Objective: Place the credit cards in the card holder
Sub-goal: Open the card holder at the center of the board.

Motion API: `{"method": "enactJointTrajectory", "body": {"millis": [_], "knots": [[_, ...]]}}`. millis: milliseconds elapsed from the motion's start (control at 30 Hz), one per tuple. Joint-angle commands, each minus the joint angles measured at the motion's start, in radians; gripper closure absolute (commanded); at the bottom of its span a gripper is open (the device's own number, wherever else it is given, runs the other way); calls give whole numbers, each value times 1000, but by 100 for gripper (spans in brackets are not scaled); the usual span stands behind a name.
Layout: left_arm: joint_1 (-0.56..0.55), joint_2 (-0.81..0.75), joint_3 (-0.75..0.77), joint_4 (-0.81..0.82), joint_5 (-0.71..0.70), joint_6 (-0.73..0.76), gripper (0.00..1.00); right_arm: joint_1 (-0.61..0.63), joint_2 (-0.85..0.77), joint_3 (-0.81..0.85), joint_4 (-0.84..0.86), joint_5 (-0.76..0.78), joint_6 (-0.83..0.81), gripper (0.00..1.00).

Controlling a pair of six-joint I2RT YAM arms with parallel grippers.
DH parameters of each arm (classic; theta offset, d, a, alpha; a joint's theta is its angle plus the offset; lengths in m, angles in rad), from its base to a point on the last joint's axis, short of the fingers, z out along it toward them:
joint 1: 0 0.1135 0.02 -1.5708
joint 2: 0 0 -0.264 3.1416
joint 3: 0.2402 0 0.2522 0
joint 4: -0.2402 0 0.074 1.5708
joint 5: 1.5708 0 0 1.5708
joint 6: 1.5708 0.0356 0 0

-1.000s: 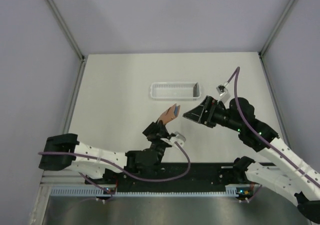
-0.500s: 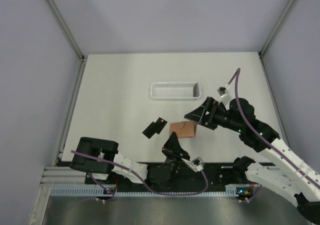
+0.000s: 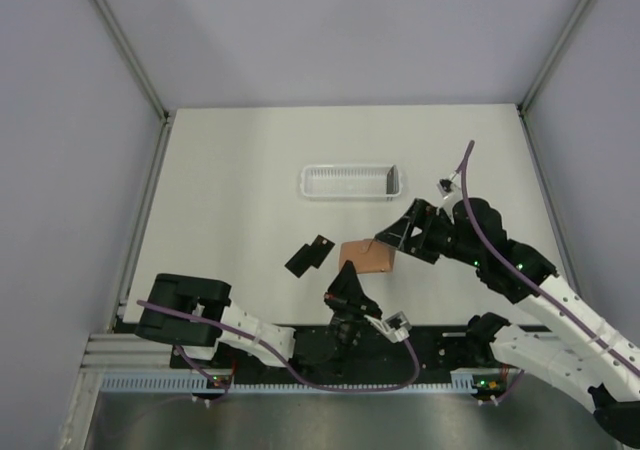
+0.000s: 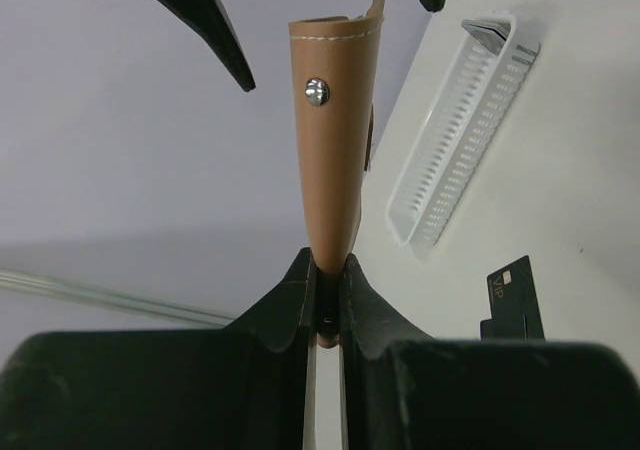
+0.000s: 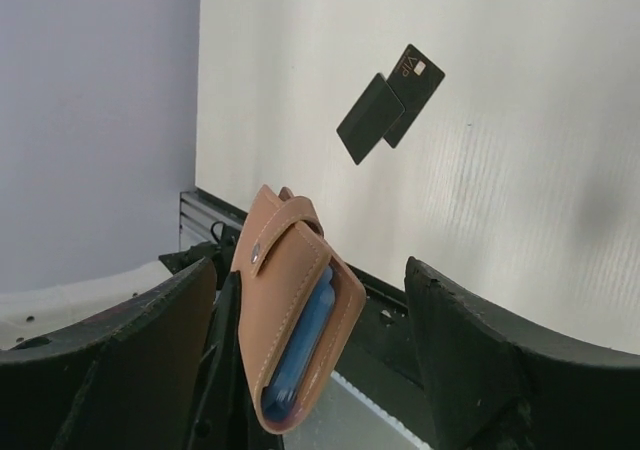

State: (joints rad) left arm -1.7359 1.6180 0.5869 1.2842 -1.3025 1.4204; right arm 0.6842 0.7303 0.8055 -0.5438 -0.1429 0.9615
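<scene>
**Both arms at the card holder, seen from above.** The left claw (image 4: 325, 282) is pinching the brown card holder (image 3: 367, 256) by its lower edge and holding it upright off the table. The right claw (image 5: 312, 270), jaws spread wide and empty, is flanking the holder from three o'clock. The two black cards (image 3: 309, 256) are lying overlapped on the table at the holder's nine o'clock, their long axis running eight to two. The free right claw is the farther one, so it would probably have to reach past the holder.
</scene>
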Motion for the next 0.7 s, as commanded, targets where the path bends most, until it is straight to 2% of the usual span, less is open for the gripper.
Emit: {"method": "enactJointTrajectory", "body": {"millis": [0,200,300,400,433,467,600,667], "knots": [[-7,-12,48,385,6,15,100,-6,9,-11,25,-10,-7,27],[-5,11,60,386,12,14,100,-5,11,-64,139,-98,39,43],[-7,5,59,386,14,6,100,-6,17,-84,191,-139,59,61],[-5,-6,57,386,13,-9,100,-3,12,-94,229,-159,68,87],[-5,-15,57,386,9,-38,97,-5,6,-92,235,-155,66,94],[-4,-35,53,386,5,-70,92,-5,0,-89,238,-144,65,99],[-1,-179,11,386,-17,-237,43,-6,-49,-78,235,-74,52,100],[3,-272,-18,379,-26,-322,29,-6,-63,-71,228,-29,51,100]]}}
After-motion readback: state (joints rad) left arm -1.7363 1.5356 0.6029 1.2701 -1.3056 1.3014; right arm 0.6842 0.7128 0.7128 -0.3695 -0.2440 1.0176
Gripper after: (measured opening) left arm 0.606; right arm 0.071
